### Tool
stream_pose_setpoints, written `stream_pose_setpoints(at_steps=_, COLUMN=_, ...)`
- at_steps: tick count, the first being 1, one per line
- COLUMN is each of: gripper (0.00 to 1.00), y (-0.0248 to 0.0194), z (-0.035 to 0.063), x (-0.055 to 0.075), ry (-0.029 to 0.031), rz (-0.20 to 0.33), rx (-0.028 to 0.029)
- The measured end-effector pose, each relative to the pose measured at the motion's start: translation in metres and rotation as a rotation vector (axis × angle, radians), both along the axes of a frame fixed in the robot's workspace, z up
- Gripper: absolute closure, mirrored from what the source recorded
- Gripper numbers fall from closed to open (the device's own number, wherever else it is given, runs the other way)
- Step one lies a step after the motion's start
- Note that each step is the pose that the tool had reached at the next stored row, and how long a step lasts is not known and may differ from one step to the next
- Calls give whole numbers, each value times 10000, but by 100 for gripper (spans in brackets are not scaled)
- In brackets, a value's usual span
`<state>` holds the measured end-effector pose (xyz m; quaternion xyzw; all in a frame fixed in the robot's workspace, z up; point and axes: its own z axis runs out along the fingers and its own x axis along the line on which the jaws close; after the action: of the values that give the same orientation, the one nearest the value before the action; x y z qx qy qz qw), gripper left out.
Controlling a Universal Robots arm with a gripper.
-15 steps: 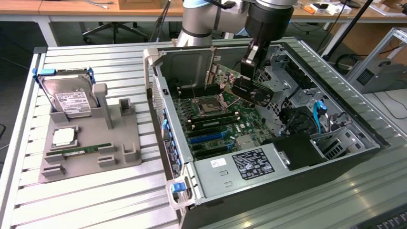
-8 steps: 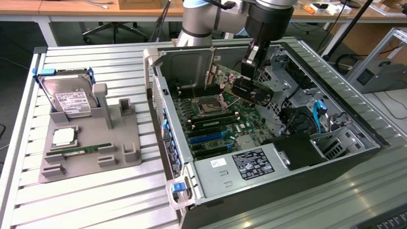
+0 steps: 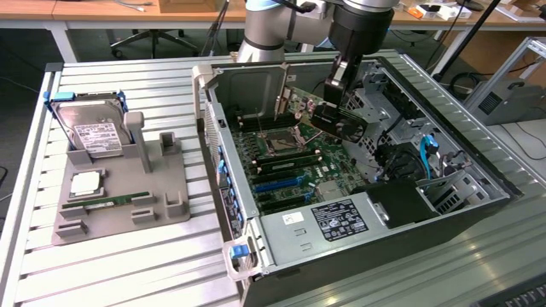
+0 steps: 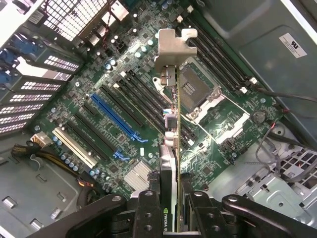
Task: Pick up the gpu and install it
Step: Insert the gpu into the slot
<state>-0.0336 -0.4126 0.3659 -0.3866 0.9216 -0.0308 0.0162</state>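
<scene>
The gpu (image 3: 338,121), a dark card, hangs tilted inside the open computer case (image 3: 229,192), above the motherboard (image 3: 290,166). My gripper (image 3: 339,89) reaches down from above and is shut on it. In the wrist view the gpu (image 4: 171,148) shows edge-on, with its silver bracket (image 4: 173,47) at the far end. My gripper (image 4: 172,210) clamps the card from both sides with its black fingers (image 4: 147,210). The card hovers near the CPU socket and memory slots, away from the long blue slot (image 4: 116,116), and touches none of them.
A grey fixture tray (image 3: 162,192) on the slatted table holds a silver hard drive (image 3: 92,131), a processor (image 3: 85,183) and a green memory stick (image 3: 115,200). Inside the case are the CPU socket (image 4: 195,89), drive cages and cables (image 3: 426,153) and a power supply (image 3: 337,217).
</scene>
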Motion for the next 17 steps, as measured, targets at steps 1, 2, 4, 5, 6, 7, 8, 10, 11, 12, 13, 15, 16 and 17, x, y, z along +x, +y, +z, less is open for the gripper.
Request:
stream_pose_setpoints(at_steps=1, gripper=73, y=0, z=0, x=0, ry=0, rz=16, rx=-1)
stream_pose_setpoints(at_steps=2, gripper=73, y=0, z=0, x=0, ry=0, rz=31, rx=-1)
stream_pose_setpoints(at_steps=4, gripper=73, y=0, z=0, x=0, ry=0, rz=46, rx=-1)
stream_pose_setpoints(at_steps=5, gripper=73, y=0, z=0, x=0, ry=0, rz=55, rx=-1)
stream_pose_setpoints(at_steps=6, gripper=73, y=0, z=0, x=0, ry=0, rz=67, rx=-1)
stream_pose_setpoints(at_steps=7, gripper=73, y=0, z=0, x=1, ry=0, rz=79, rx=-2)
stream_pose_setpoints(at_steps=8, gripper=73, y=0, z=0, x=1, ry=0, rz=93, rx=-3)
stream_pose_setpoints(at_steps=10, gripper=73, y=0, z=0, x=1, ry=0, rz=118, rx=-2)
stream_pose_setpoints(at_steps=11, gripper=73, y=0, z=0, x=3, ry=0, rz=142, rx=-2)
stream_pose_setpoints(at_steps=12, gripper=73, y=0, z=0, x=3, ry=0, rz=165, rx=-10)
stream_pose_setpoints(at_steps=13, gripper=73, y=0, z=1, x=3, ry=2, rz=181, rx=-28)
stream_pose_setpoints(at_steps=15, gripper=73, y=-1, z=1, x=3, ry=1, rz=185, rx=-32)
stream_pose_setpoints(at_steps=16, gripper=73, y=0, z=0, x=3, ry=1, rz=190, rx=-31)
stream_pose_setpoints(at_steps=17, gripper=73, y=0, z=0, x=3, ry=1, rz=199, rx=-32)
